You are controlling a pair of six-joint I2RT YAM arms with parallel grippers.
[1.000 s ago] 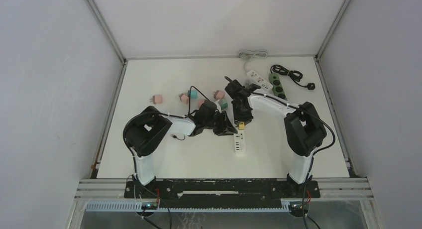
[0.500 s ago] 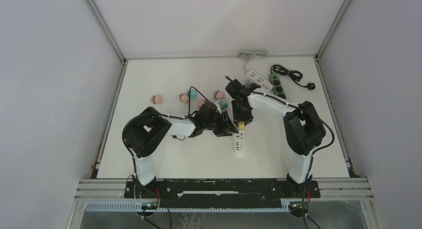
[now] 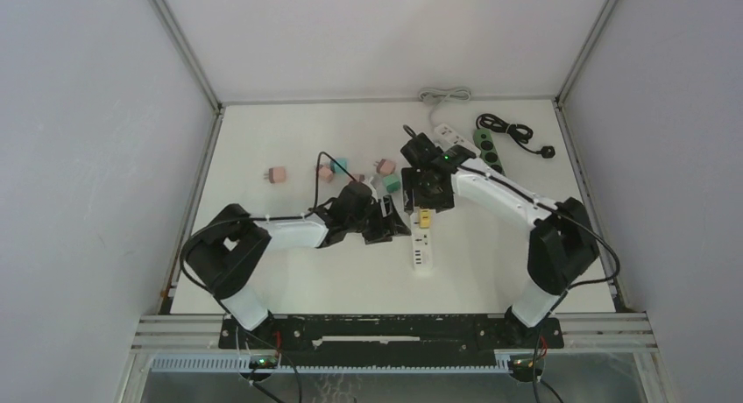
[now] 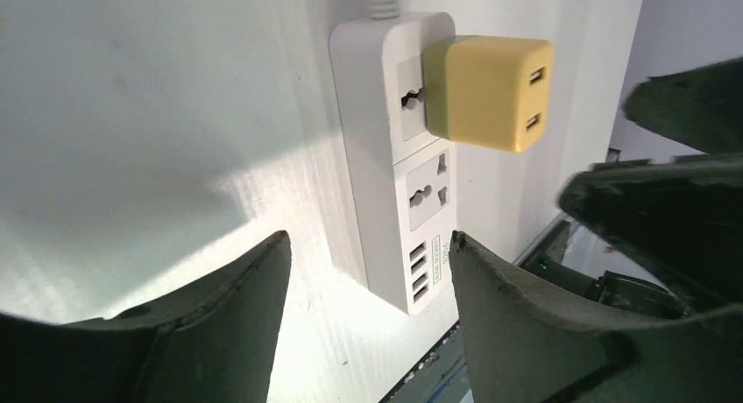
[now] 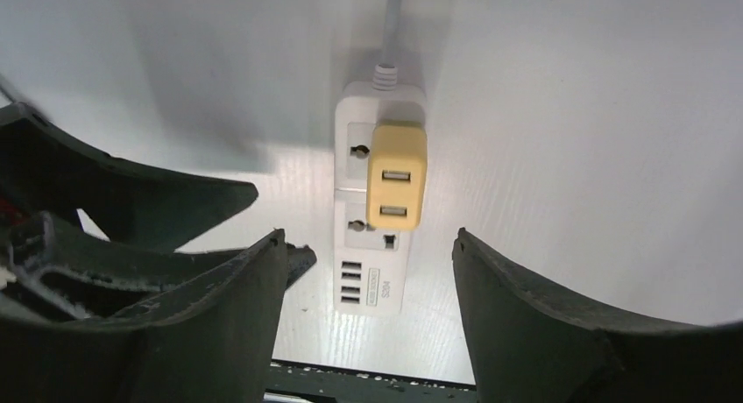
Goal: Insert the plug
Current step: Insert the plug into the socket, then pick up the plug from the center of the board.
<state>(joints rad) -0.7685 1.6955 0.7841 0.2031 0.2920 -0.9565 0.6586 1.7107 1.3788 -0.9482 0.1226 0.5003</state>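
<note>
Nearest me, white power strip (image 3: 422, 256) lies flat on the table (image 3: 263, 272), USB ports at the near end, cord leaving the far end. Yellow plug (image 5: 396, 184) sits upright in the socket at the cord end of the strip and stops short of the next socket. It looks seated, though I can't see the prongs.

My left gripper (image 4: 368, 245) is just left of the strip, low over the table. Its jaws are wide apart and grip nothing. In the left wrist view the strip shows in the gap, clear of both fingers.

My right gripper (image 5: 368, 245) hangs above the plug end. Its jaws are also spread wide, nothing is held, and the plug is in the gap but not touched.

Past the grippers are loose pink plugs (image 3: 278, 173) and teal plugs (image 3: 392, 183), scattered mid-table. Farther right there is a second white strip (image 3: 451, 138) next to a green strip (image 3: 489, 149). A black cable (image 3: 513, 130) is coiled beside the green one. A grey cable (image 3: 445, 95) lies at the back edge.
</note>
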